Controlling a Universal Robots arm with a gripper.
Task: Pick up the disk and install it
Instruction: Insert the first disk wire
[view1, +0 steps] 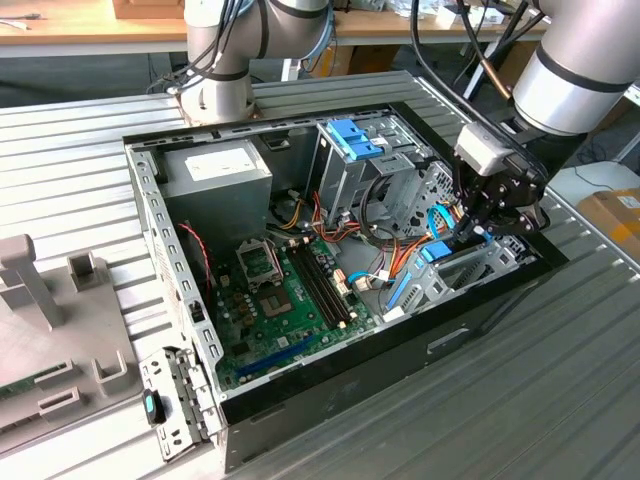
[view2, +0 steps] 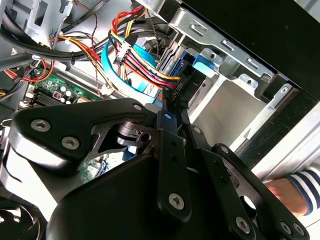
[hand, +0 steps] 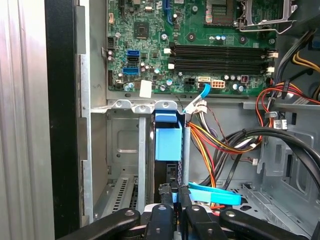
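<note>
Nearest the wrist cameras, the gripper (hand: 176, 202) had its black fingers (hand: 161, 220) drawn close together on the top edge of the disk (hand: 168, 150), which stood on edge in a slot of the metal drive bay (hand: 122, 150) at the front corner of the open computer case (view1: 330, 395). In the first wrist view the disk showed as a thin dark slab with a blue plastic rail down its edge, seated between the bay's grey walls; the claw looked clamped on it, though the contact itself was partly hidden by the linkage. Just beside it ran a bundle of red, yellow and orange power cables (hand: 215, 145) and a flat blue data cable (hand: 212, 194). By my reading the pick-up was done and the installing step was in hand, the drive already partly down in its slot; finishing would call for a straight push along the rails without snagging those cables. Farther off lay the green motherboard (hand: 200, 45) with its black memory slots (hand: 220, 55). In the second wrist view a person's hand (view2: 282, 192) in a striped sleeve rested at the case's outer edge.
</note>
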